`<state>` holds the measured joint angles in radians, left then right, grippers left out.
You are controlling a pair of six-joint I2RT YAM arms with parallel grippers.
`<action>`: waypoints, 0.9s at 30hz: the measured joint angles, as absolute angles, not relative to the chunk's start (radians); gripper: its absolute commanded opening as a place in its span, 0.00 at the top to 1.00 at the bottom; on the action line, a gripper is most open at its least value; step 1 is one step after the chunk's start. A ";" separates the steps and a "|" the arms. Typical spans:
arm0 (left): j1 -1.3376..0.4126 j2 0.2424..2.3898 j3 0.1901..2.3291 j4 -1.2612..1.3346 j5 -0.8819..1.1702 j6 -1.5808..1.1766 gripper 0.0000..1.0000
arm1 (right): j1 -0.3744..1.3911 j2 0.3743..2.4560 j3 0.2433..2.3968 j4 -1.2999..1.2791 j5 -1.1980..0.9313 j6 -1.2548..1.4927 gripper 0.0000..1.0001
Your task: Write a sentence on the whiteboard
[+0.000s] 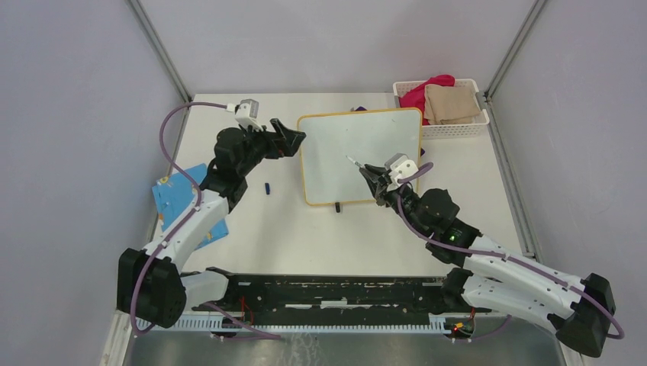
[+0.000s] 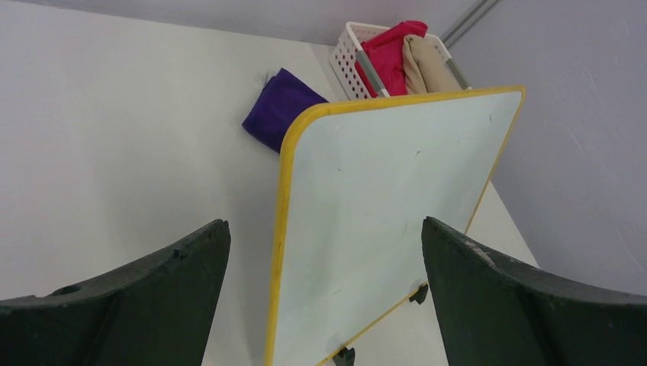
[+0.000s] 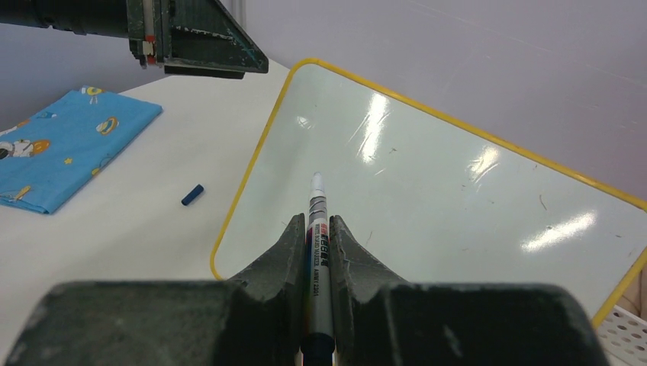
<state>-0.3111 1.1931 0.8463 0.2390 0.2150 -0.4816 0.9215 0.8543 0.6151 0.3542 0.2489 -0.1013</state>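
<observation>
The rectangular white board with the thin yellow frame (image 1: 358, 156) is sitting at centre frame on the pale surface (image 1: 320, 244). Its left edge is just beside the left hand (image 1: 296, 142), which is standing wide open, holding nothing. The right hand (image 1: 369, 177) is hovering over the board's lower right part, clamping a slim white marker pen (image 3: 317, 221). Bare surface is showing below the board. A small blue cap (image 1: 268, 187) is lying left of it. At upper right, a white perforated basket (image 1: 450, 130) is holding a red cloth (image 1: 423, 91) and a beige cloth (image 1: 452, 103).
</observation>
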 measured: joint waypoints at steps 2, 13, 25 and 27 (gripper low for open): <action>-0.310 1.201 0.836 0.238 0.247 -0.482 0.00 | 0.921 0.849 0.601 0.360 0.257 -0.103 1.00; -0.345 1.128 0.689 0.226 0.252 -0.429 0.02 | 0.921 0.828 0.579 0.368 0.274 -0.140 1.00; -0.335 1.190 0.689 0.205 0.251 -0.415 0.02 | 0.922 0.832 0.578 0.387 0.262 -0.154 1.00; -0.318 1.211 0.689 0.223 0.276 -0.426 0.02 | 0.921 0.836 0.578 0.388 0.258 -0.154 1.00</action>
<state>-0.3176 1.2110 0.6891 0.2230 0.2764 -0.4255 0.9215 0.8356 0.5781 0.3882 0.2581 -0.1539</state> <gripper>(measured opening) 0.982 0.177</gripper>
